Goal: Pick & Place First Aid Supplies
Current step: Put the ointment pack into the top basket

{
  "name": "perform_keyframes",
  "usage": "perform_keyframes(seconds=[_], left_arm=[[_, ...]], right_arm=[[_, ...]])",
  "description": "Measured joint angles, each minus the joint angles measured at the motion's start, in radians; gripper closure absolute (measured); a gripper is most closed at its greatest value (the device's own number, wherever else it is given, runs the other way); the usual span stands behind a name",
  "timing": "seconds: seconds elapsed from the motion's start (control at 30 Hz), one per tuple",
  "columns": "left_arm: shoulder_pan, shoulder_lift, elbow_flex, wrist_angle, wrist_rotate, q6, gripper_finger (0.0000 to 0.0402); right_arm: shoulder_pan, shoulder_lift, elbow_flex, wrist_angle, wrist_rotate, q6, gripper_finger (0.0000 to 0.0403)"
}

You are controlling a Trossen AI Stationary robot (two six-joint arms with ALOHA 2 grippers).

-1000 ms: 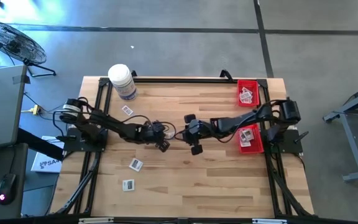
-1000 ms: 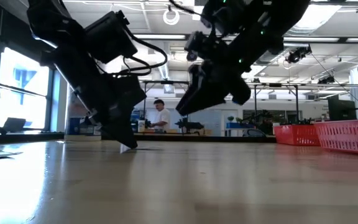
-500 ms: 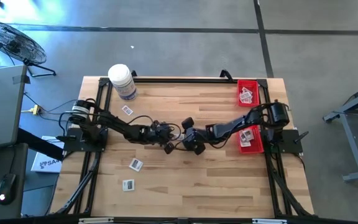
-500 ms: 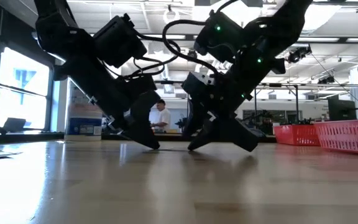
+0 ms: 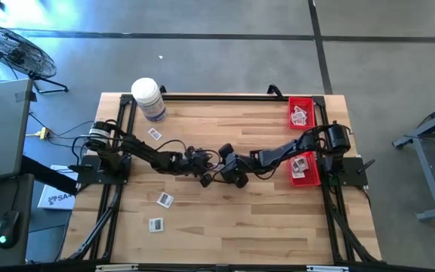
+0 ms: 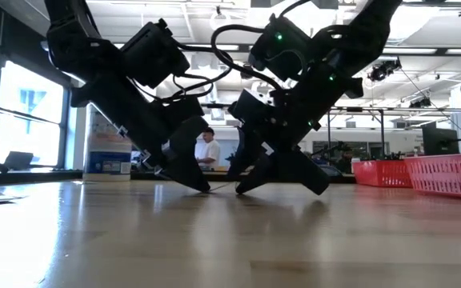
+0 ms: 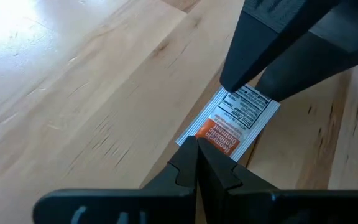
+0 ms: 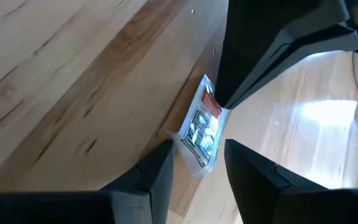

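- Both grippers meet at table centre over one packet (image 7: 229, 124). I'm using that packet as landmark.
- Left gripper (image 7: 197, 163): fingers fully closed, tips pinching the packet's near edge; looks like it has hold of it, corner only.
- Right gripper (image 8: 196, 163): fingers apart, straddling the packet's far end, not clamped yet. In right wrist view the packet sits tilted up off the wood between its fingers (image 8: 157, 168).
- My read: handover/regrasp in progress, right arm about to take over.
- Bins (image 5: 306, 168) w/ packets already in are well right of the packet, near right arm's base; 2nd red bin (image 5: 301, 112) behind it.
- 3 more packets (image 5: 165, 199) lie well left of it on table (image 5: 263, 227), untouched. White jar (image 5: 149, 99) far back-left, irrelevant.
- Risks:
  - thin edge grip on left; if left lets go before right closes, packet drops flat & is hard to re-pick.
  - fingertips of both arms nearly touching; small misalignment = collision.
  - right closing off-centre could crumple or flick the packet away.
  - cables near left wrist may snag.
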Motion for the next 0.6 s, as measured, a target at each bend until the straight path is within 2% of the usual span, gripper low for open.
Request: perform_keyframes(seconds=[0.27, 0.43, 0.6], left_arm=[[-0.001, 0.000, 0.001, -0.013, -0.003, 0.001, 0.0401], [-0.001, 0.000, 0.001, -0.008, -0.007, 0.001, 0.0401], [0.000, 0.000, -0.001, 0.011, 0.013, 0.027, 0.0401]], right_arm=[[0.019, 0.000, 0.000, -0.010, 0.001, 0.099, 0.0265], [0.033, 0.000, 0.000, -0.006, -0.079, 0.173, 0.0265], [0.029, 0.000, 0.000, -0.029, 0.036, 0.199, 0.0265]])
